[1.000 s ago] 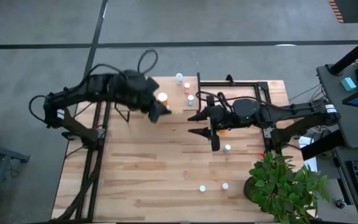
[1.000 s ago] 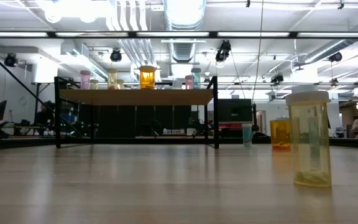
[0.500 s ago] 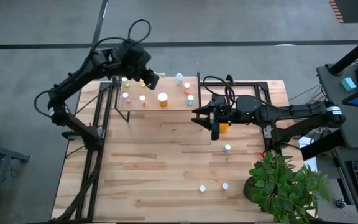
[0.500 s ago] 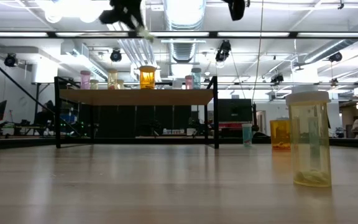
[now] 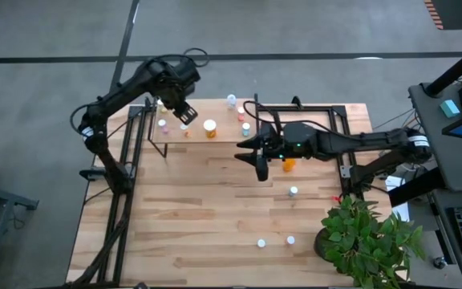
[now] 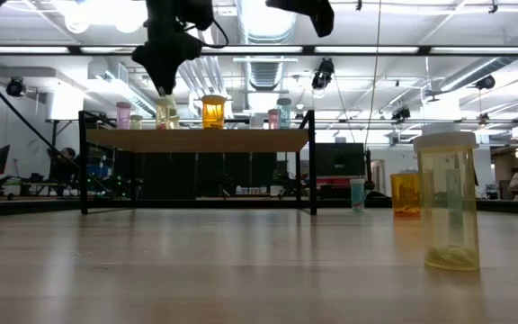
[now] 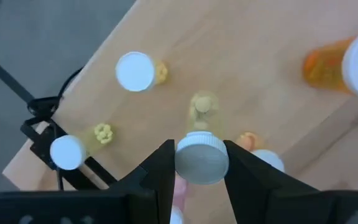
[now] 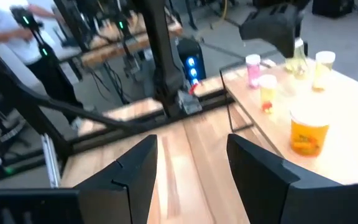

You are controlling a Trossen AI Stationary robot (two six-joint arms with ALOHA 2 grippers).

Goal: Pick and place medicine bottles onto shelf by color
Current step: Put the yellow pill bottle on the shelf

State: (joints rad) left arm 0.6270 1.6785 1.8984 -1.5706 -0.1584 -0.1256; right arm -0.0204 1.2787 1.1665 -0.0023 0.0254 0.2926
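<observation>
The left gripper (image 5: 184,110) is up over the shelf (image 5: 215,138), at its left end, pinching a yellowish bottle (image 7: 202,160) by the sides just under its white cap. In the left wrist view the fingers (image 7: 159,173) press on both sides of that cap, and the shelf board sits below with a couple more white-capped bottles and an orange bottle (image 7: 337,62) lying off to one side. The low view has the same gripper (image 6: 164,56) hanging right above the row of bottles on the shelf (image 6: 196,139), close to the amber bottle (image 6: 213,111).

The right gripper (image 5: 259,160) is over the table (image 5: 175,233) just in front of the shelf, fingers part open with nothing between them. An orange one (image 5: 289,164) sits on the table right beside that arm, and three white caps (image 5: 293,191) lie farther toward the plant (image 5: 367,237). In the low view a big yellowish bottle (image 6: 448,202) stands near the camera.
</observation>
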